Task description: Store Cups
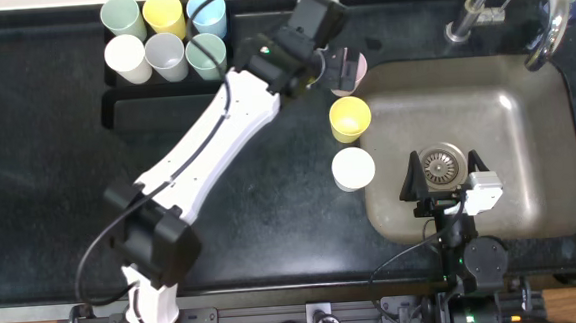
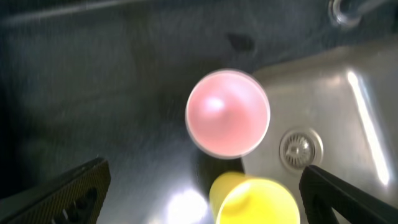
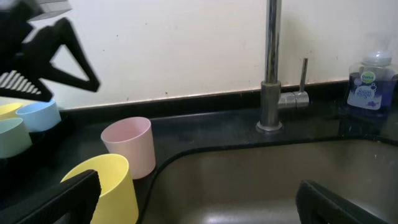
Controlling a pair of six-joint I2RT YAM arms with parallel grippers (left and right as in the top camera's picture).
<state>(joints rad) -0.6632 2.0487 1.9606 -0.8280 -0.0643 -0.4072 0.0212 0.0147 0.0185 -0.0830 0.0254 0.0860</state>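
A pink cup (image 1: 361,69) stands upright on the dark counter at the sink's far left corner. My left gripper (image 1: 340,66) hovers above it, open, with the pink cup (image 2: 228,112) seen from above between and beyond its fingers (image 2: 68,196). A yellow cup (image 1: 349,118) and a white cup (image 1: 353,168) stand in a row nearer the arms along the sink's left rim. Several cups fill the far end of a black tray (image 1: 129,106) at the far left. My right gripper (image 1: 441,169) is open and empty over the sink, facing the faucet, with the pink cup (image 3: 130,146) and the yellow cup (image 3: 106,186) off to its left.
The steel sink (image 1: 526,117) takes up the right side, with a drain (image 2: 300,149) in its floor. A faucet (image 3: 270,81) and a soap bottle (image 3: 372,78) stand behind it. The tray's near half holds no cups.
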